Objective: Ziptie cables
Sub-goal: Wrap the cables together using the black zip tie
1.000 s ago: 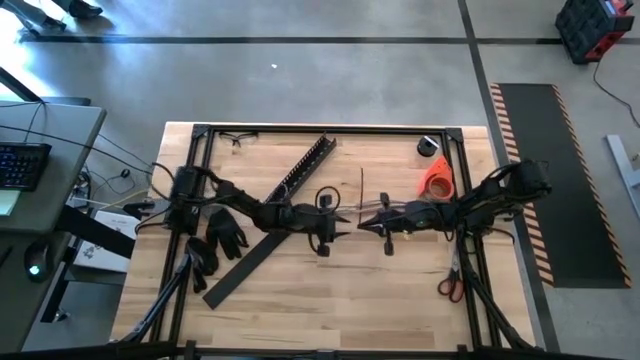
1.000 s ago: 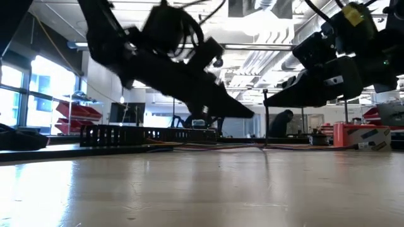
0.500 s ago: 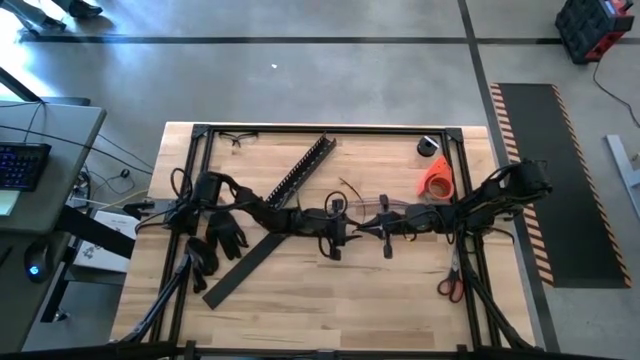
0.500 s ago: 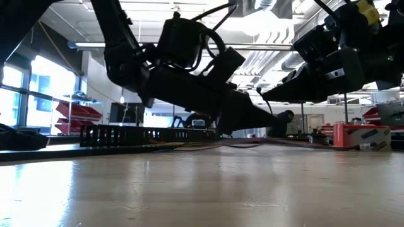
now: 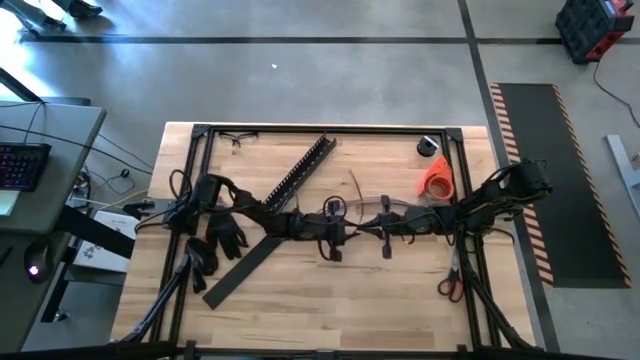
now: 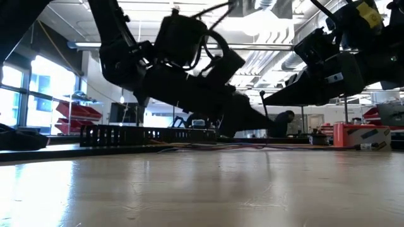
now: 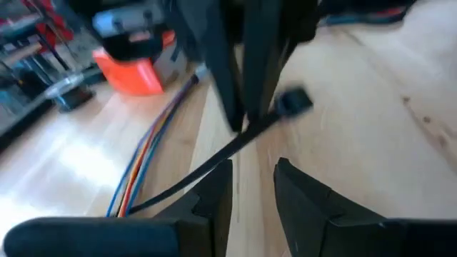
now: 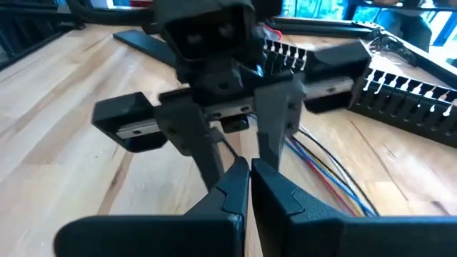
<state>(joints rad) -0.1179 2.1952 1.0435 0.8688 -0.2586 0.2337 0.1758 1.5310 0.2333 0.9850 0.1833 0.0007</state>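
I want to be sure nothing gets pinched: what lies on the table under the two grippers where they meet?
The cables run along the wood beneath the left gripper and right gripper. A black zip tie is held between the right fingers. The stretch directly beneath the arms is hidden from above.

Surface: light wooden table (image 5: 330,290) — black-framed | Laid on it: slotted channel (image 5: 303,170), flat black strip (image 5: 243,265), cables (image 8: 325,168), orange tape roll (image 5: 436,178), scissors (image 5: 450,284), black gloves (image 5: 226,231)
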